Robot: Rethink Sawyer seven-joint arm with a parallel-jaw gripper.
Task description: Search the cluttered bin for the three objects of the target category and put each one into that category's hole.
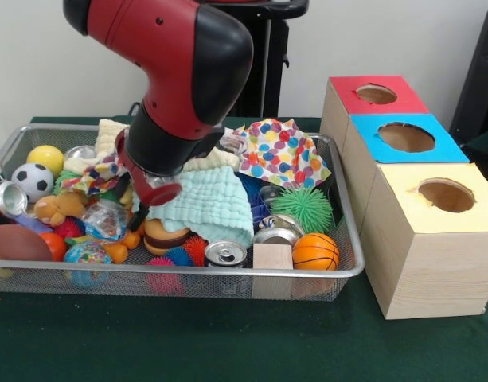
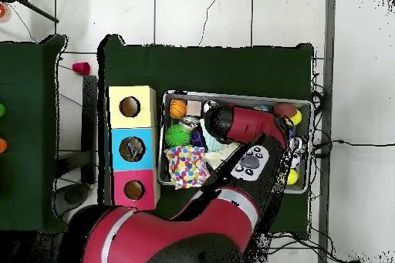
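Observation:
The silver wire-mesh bin (image 1: 349, 269) is packed with toys, cloths and cans. One see-through wrinkly bottle (image 1: 106, 220) lies at its left-centre, among soft toys. My gripper (image 1: 140, 213) reaches down into the bin just right of that bottle, close to it; the arm's red wrist leaves most of it in view. The blue-topped box's round hole (image 1: 406, 137) stands right of the bin, between the red and yellow boxes. In the overhead view the arm covers much of the bin (image 2: 231, 95), and something pale glints inside the blue hole (image 2: 131, 149). I see no other bottles.
Silver cans (image 1: 225, 253) lie at the bin's front, with an orange basketball (image 1: 315, 251), a green spiky ball (image 1: 306, 208), a mint cloth (image 1: 208, 203) and a dotted cloth (image 1: 282, 151). The red box (image 1: 376, 94) and yellow box (image 1: 446, 195) flank the blue one.

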